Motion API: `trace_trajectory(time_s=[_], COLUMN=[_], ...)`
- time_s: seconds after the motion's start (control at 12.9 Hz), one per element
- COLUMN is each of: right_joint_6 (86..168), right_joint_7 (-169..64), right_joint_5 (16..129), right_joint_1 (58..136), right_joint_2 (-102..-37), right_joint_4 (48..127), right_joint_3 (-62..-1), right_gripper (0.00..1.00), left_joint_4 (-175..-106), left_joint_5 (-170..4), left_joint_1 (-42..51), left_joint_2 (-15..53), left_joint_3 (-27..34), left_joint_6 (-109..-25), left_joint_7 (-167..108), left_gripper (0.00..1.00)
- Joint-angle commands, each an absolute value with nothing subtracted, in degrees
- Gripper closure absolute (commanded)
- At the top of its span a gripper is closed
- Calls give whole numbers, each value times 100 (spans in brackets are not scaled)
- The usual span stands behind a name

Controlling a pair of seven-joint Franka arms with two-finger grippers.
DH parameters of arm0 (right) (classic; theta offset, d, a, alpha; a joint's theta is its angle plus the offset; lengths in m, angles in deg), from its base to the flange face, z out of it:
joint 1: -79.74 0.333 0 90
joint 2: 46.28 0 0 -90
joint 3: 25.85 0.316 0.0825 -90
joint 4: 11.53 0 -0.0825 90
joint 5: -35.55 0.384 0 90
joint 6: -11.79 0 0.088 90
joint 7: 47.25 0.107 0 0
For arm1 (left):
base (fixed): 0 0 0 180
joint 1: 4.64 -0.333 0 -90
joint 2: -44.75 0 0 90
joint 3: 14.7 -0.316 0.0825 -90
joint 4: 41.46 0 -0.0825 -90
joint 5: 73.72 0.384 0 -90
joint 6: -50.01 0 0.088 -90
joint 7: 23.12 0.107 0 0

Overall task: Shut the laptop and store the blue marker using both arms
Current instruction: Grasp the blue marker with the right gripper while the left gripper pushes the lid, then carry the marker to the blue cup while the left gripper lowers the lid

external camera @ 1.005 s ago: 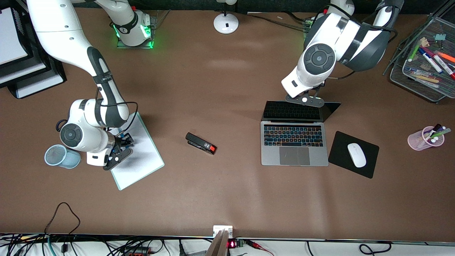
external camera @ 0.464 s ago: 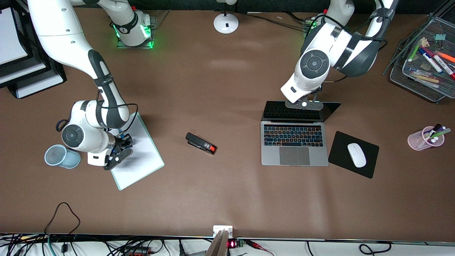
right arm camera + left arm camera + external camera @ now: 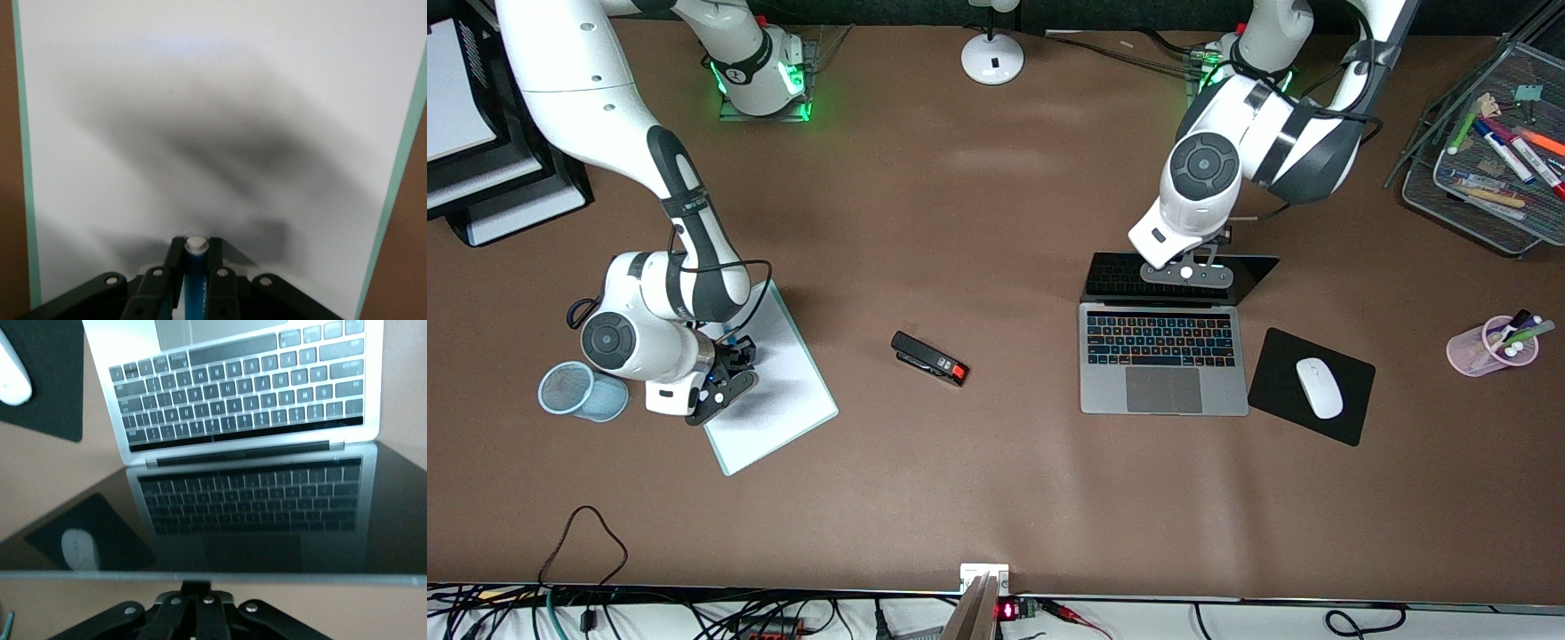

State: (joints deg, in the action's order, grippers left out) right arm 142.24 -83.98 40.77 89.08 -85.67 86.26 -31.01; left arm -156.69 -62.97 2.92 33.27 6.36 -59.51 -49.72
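Observation:
The silver-grey laptop (image 3: 1163, 373) stands open near the left arm's end of the table, its dark screen (image 3: 253, 520) tilted back. My left gripper (image 3: 1193, 267) is shut, its tips (image 3: 196, 587) against the top edge of the lid. My right gripper (image 3: 734, 360) is shut on the blue marker (image 3: 195, 280), just over a white pad (image 3: 778, 391). The marker's white end (image 3: 195, 244) sticks out past the fingertips, and a bit of its blue shows in the front view (image 3: 727, 340).
A blue mesh cup (image 3: 578, 391) lies beside the right gripper. A black stapler (image 3: 930, 358) lies mid-table. A white mouse (image 3: 1319, 388) sits on a black mouse pad (image 3: 1280, 356) beside the laptop. There are also a pink cup of markers (image 3: 1489, 347), a mesh tray (image 3: 1485, 204) and a lamp base (image 3: 992, 58).
The left arm's hand has shifted slightly over the laptop's lid edge, toward the keyboard. The screen's tilt looks about the same. The right gripper has barely moved with the marker.

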Motion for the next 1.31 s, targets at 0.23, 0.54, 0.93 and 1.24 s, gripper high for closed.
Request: trace_trajectory(time_s=[0.23, 0.54, 0.93, 1.24], right_joint_6=[14257, 14257, 14082, 13310], right_joint_7=[-8469, -8688, -10075, -11813], right_joint_5=[4188, 4188, 4240, 5592], right_joint_1=[8862, 8809, 8335, 7843], right_joint_2=[-8338, -8030, -7749, -7564], right_joint_4=[8524, 8401, 8330, 7998], right_joint_3=[-3121, -3130, -3077, -3103], right_gripper=[100, 100, 100, 100], left_joint_4=[-15405, -14843, -14499, -14464], left_joint_5=[-6027, -5746, -5746, -5719], left_joint_1=[116, -95, -130, -113], left_joint_2=[2859, 2411, 1918, 1768], left_joint_3=[640, 640, 631, 631], left_joint_6=[-6652, -6741, -7249, -7382], left_joint_7=[-5019, -4931, -4931, -4940], left_gripper=[100, 100, 100, 100])
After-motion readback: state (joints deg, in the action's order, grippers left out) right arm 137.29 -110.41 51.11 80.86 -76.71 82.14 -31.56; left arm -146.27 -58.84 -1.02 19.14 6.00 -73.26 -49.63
